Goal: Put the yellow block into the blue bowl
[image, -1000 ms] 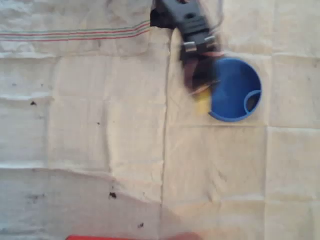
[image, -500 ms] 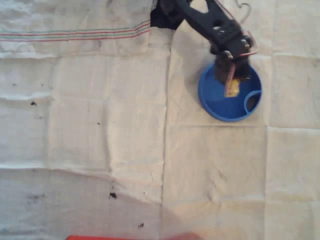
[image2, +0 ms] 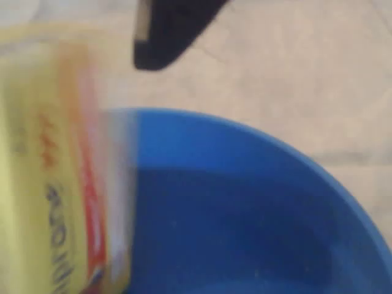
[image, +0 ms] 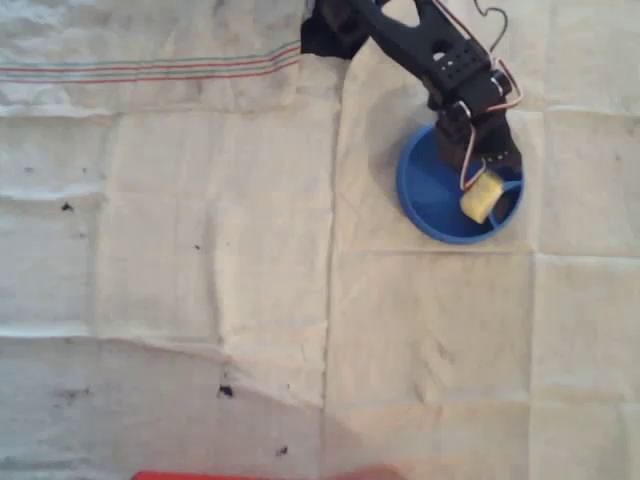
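Observation:
In the overhead view the blue bowl [image: 430,190] sits on the cloth at the upper right, its loop handle on the right side of the rim. My black arm reaches down from the top edge, and my gripper [image: 478,186] hangs over the bowl's right half, opening to let go of the yellow block [image: 481,198]. In the wrist view the yellow block [image2: 55,171] looms blurred at the left, with red and dark print on it. A black finger [image2: 165,37] shows at the top, and the blue bowl [image2: 245,214] lies below.
A pale creased cloth [image: 200,280] covers the table, with a striped band [image: 150,70] at the upper left and a few dark specks. A red object [image: 250,475] pokes in at the bottom edge.
My gripper swung right from the bowl's left rim to over the bowl with the yellow block, then moved a little further right and down toward the loop handle.

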